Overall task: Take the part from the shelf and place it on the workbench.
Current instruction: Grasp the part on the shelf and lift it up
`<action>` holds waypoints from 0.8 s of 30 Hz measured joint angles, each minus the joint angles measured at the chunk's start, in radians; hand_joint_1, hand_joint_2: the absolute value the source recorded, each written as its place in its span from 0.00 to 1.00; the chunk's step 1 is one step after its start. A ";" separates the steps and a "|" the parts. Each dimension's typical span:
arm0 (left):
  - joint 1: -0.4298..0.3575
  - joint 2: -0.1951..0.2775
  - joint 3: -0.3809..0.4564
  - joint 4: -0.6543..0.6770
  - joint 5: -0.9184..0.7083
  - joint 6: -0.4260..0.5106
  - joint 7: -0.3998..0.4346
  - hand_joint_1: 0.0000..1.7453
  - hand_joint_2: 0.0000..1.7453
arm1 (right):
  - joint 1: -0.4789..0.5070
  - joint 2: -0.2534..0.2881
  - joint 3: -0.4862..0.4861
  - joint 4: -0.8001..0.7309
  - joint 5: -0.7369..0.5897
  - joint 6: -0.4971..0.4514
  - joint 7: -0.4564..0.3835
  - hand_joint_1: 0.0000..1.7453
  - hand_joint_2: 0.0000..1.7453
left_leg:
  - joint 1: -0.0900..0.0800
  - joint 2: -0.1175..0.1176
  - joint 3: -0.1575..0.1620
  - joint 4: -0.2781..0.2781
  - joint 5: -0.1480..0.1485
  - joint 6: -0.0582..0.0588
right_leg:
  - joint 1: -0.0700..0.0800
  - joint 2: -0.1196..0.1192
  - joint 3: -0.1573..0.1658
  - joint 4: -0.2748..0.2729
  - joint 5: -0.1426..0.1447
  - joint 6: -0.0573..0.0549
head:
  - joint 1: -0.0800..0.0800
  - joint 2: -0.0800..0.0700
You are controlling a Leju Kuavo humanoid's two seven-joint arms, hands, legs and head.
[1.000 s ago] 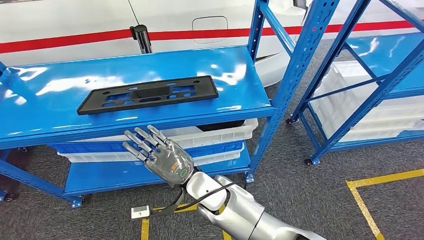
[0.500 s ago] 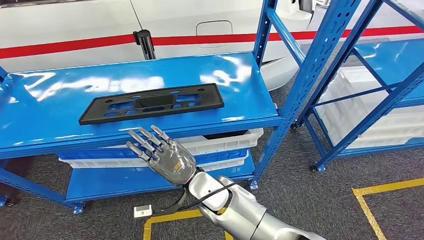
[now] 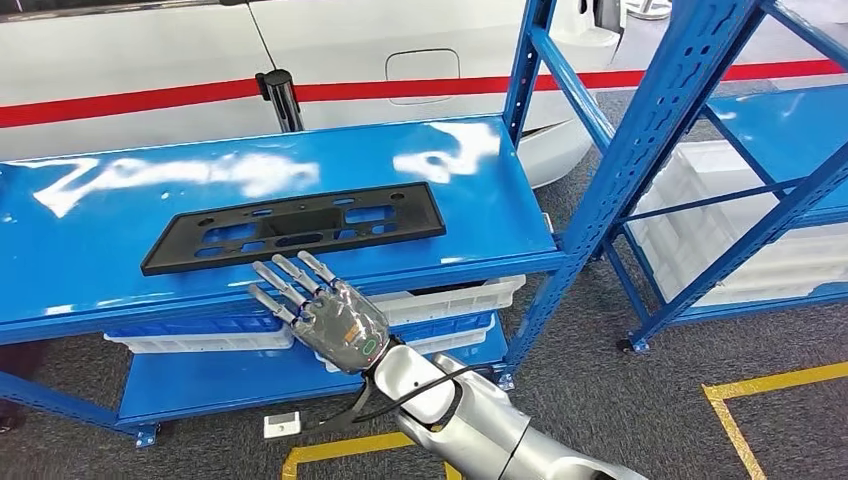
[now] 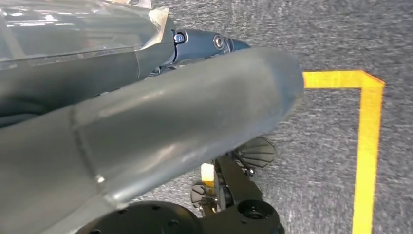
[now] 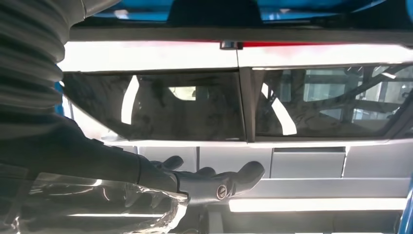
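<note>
Blue shelf (image 3: 120, 290) now sits closer than a second ago as the robot nears; the black part (image 3: 295, 224) lies flat on top, at 11 o'clock from the right hand (image 3: 320, 310), fingers spread, holding nothing, nearly at the front edge

Silver arm (image 3: 480, 430) w/ black cable, right robot hand (image 3: 335, 318) grey, clear back cover, orange-green markings.

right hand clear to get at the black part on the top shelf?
Probably yes. The right hand is open, its fingers spread over the front edge of the blue shelf, and the black part lies flat near that edge. Nothing stands between them; the hand is already above the lip.
</note>
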 joint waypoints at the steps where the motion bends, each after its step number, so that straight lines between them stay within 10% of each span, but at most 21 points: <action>1: 0.000 0.000 0.000 0.000 0.000 0.000 0.000 0.00 0.00 | 0.000 0.000 0.000 0.000 0.000 -0.001 0.000 0.00 1.00 | 0.000 0.000 0.003 -0.003 -0.001 0.007 | 0.000 -0.001 0.000 -0.001 -0.003 0.006 | 0.000 0.000; 4: 0.000 -0.002 0.000 0.001 -0.003 0.000 -0.001 0.00 0.00 | -0.001 0.001 0.000 0.000 0.002 -0.006 0.000 0.00 1.00 | 0.002 0.001 0.024 -0.019 -0.003 0.029 | -0.001 -0.004 -0.036 0.075 -0.036 0.013 | 0.001 0.000; 7: 0.000 -0.003 0.000 0.001 -0.006 0.001 -0.004 0.00 0.00 | 0.001 -0.004 0.000 0.007 0.002 -0.012 -0.001 0.00 1.00 | -0.002 0.001 0.035 -0.020 -0.015 0.041 | -0.003 -0.005 -0.161 0.272 -0.088 0.009 | 0.001 0.000; 9: 0.001 -0.004 0.000 0.001 -0.008 0.003 -0.004 0.00 0.00 | 0.002 -0.007 0.001 0.012 0.001 -0.015 -0.002 0.00 1.00 | -0.004 -0.002 0.046 -0.019 -0.025 0.041 | -0.003 -0.005 -0.192 0.283 -0.062 0.020 | 0.001 0.000; 13: 0.001 -0.008 0.000 0.002 -0.008 0.010 -0.003 0.00 0.00 | 0.001 -0.007 0.001 0.017 0.000 -0.020 -0.006 0.00 1.00 | -0.008 -0.006 0.079 -0.018 -0.056 0.026 | 0.000 -0.011 -0.098 0.038 0.066 0.028 | 0.002 0.000; 18: -0.002 -0.009 0.000 0.002 -0.008 0.012 -0.002 0.00 0.00 | 0.001 -0.003 0.001 0.018 0.000 -0.023 -0.008 0.00 1.00 | 0.000 -0.003 0.082 0.003 -0.087 -0.004 | -0.003 -0.006 -0.072 0.007 0.064 -0.013 | 0.000 0.000; 22: -0.001 -0.010 -0.001 0.002 -0.009 0.012 -0.002 0.00 0.00 | 0.003 0.000 0.002 0.019 0.000 -0.023 -0.008 0.00 1.00 | 0.006 0.000 -0.047 0.235 -0.179 -0.023 | -0.007 -0.007 -0.047 0.002 0.048 -0.034 | 0.000 0.000; 24: 0.000 -0.010 -0.001 0.002 -0.009 0.012 -0.001 0.00 0.00 | 0.006 0.000 0.003 0.020 0.001 -0.024 -0.008 0.00 1.00 | 0.007 0.000 -0.094 0.272 -0.157 -0.026 | -0.006 -0.004 -0.034 0.002 0.037 -0.034 | -0.001 0.000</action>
